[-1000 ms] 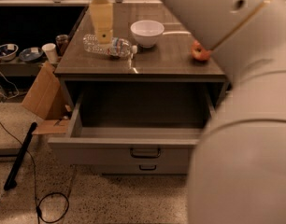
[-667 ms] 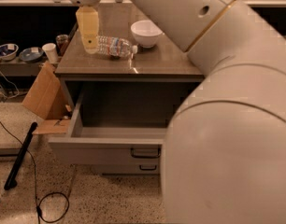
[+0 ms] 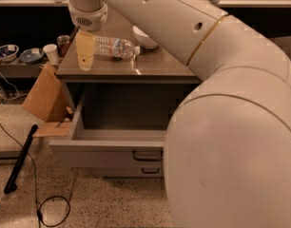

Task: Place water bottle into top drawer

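Camera view has the water bottle (image 3: 114,46) lying on its side on the cabinet's surface (image 3: 155,69), white cap pointing right toward a white bowl (image 3: 144,37) that's just beside it. The claw (image 3: 85,56) hangs right at the bottle's base end, over the front-left corner of the surface. Can't tell if it's apart or together from here, but it isn't clamped on anything that I can see.

My worry is that the bottle is round and on its side. If the claw comes in off-centre, I'd guess the bottle rolls or spins out, either into the bowl or toward the front edge. Thin ribbed plastic also looks like it would squash and squirt out under a hard pinch. The claw is close to the left edge too, so there isn't much margin on that side.

As for room, the top drawer (image 3: 102,151) is pulled out right below the front edge, and the part I can see looks wide and deep, so the drop zone is generous. The big arm (image 3: 217,141) blocks the drawer's right side, so no idea what's there. The lower drawer (image 3: 150,171) is closed. Cardboard (image 3: 43,99) leans against the cabinet's left side, so carrying the bottle out forward, not sideways, seems safest.
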### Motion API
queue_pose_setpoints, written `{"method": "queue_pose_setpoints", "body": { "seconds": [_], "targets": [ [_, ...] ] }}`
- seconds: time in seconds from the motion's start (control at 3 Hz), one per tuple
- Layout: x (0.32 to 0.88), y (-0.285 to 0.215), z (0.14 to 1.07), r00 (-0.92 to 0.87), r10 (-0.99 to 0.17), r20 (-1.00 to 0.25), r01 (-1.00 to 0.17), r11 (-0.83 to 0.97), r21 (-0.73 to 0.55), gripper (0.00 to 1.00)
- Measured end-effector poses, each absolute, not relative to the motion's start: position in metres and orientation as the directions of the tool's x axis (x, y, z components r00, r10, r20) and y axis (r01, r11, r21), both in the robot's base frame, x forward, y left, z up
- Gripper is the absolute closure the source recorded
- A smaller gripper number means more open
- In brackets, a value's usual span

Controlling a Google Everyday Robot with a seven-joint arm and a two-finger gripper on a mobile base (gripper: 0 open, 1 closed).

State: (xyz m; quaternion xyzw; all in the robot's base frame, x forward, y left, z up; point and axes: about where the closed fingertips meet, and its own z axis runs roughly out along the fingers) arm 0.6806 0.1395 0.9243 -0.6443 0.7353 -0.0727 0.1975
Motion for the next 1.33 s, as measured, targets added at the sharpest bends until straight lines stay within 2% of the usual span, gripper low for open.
{"method": "queue_pose_setpoints", "body": {
  "seconds": [0.33, 1.0, 1.33],
  "targets": [
    [0.692, 0.125, 0.898, -0.244, -0.938, -0.247, -0.883, 0.32, -0.344, 0.0],
    [0.726, 0.094, 0.876, -0.447, -0.847, -0.289, -0.777, 0.527, -0.345, 0.0],
    [0.744, 0.087, 0.877, -0.491, -0.815, -0.308, -0.738, 0.577, -0.349, 0.0]
  ]
}}
